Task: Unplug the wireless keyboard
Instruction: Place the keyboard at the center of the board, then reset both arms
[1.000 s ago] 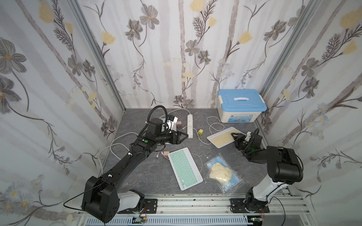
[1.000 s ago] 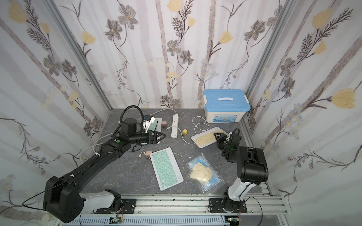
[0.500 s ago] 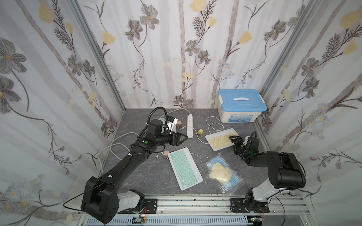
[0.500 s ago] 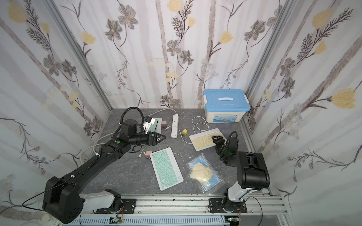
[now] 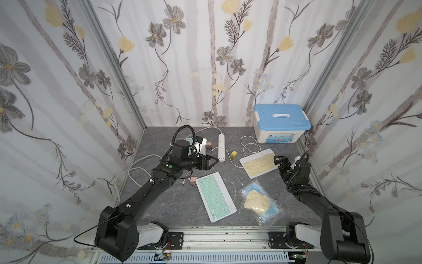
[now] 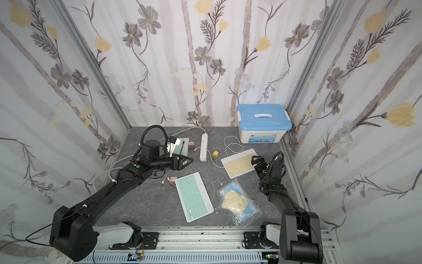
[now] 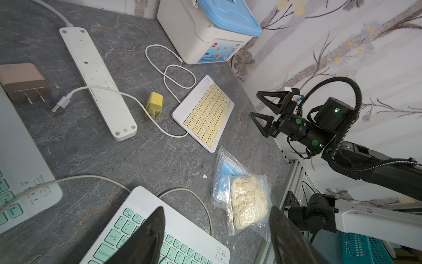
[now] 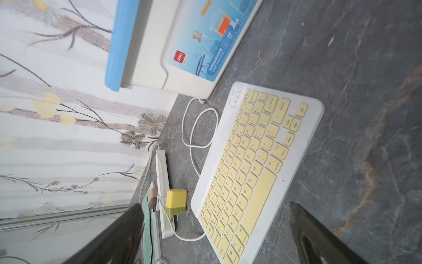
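The yellow-keyed wireless keyboard [image 5: 259, 162] [image 6: 239, 162] [image 7: 206, 114] [image 8: 253, 169] lies flat at the right of the table. A white cable [image 7: 127, 96] [image 8: 182, 237] meets its left corner and runs over the power strip [image 5: 221, 147]. A yellow charger [image 5: 233, 155] [image 8: 176, 201] lies beside that strip. My right gripper [image 5: 286, 160] [image 6: 262, 161] [image 7: 253, 102] [image 8: 215, 205] is open and empty just off the keyboard's right end. My left gripper [image 5: 213, 161] [image 6: 190, 160] [image 7: 216, 209] is open and empty, hovering between the strip and a mint-green keyboard [image 5: 215, 196].
A blue-lidded white box [image 5: 282, 123] stands at the back right. A bag of pale gloves [image 5: 258, 201] lies in front of the yellow keyboard. A pink charger [image 5: 194, 179] and loose cables sit left of the green keyboard. Another green keyboard [image 7: 18, 160] lies under my left wrist.
My right gripper has opened wide and shifted slightly right, off the yellow keyboard's end. The left arm has barely moved.
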Available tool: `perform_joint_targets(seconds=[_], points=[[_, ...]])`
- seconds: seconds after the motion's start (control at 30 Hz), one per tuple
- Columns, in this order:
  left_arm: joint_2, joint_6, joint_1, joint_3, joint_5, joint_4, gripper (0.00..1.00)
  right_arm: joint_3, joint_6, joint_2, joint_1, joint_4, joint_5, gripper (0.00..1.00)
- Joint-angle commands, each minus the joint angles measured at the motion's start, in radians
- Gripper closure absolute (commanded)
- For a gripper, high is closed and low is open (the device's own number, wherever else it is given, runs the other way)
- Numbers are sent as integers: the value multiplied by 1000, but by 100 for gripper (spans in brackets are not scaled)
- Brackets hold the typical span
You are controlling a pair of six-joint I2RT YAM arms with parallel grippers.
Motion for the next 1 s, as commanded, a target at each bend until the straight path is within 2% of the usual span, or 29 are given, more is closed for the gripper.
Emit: perform_joint_targets(seconds=[0.0, 0.17, 0.3, 0.37, 0.53, 0.63, 0.67, 0.73, 0.87, 0.97], points=[[-4, 47, 1, 12, -39, -19, 27, 26, -201, -116, 12, -84, 129, 1], [-51, 72, 2, -6, -153, -32, 27, 64, -548, -305, 110, -151, 463, 1], [-75, 71, 8, -46, -320, -35, 26, -77, -768, -372, 122, 79, 538, 1], [-88, 59, 17, -69, -376, -27, 26, -118, -816, -364, 120, 131, 538, 0], [-124, 58, 37, -121, -457, -36, 25, -226, -921, -254, 103, 375, 439, 0], [-137, 56, 54, -141, -505, -63, 25, -278, -952, -146, 79, 612, 346, 1], [-145, 54, 61, -151, -516, -64, 25, -260, -962, -127, 76, 607, 319, 0], [-155, 48, 73, -168, -538, -63, 24, -267, -979, -77, 68, 713, 264, 0], [-165, 31, 92, -198, -595, -55, 23, -186, -955, 4, 30, 658, 128, 0], [-177, 29, 104, -225, -705, -44, 22, -280, -977, 155, 30, 985, 33, 0]])
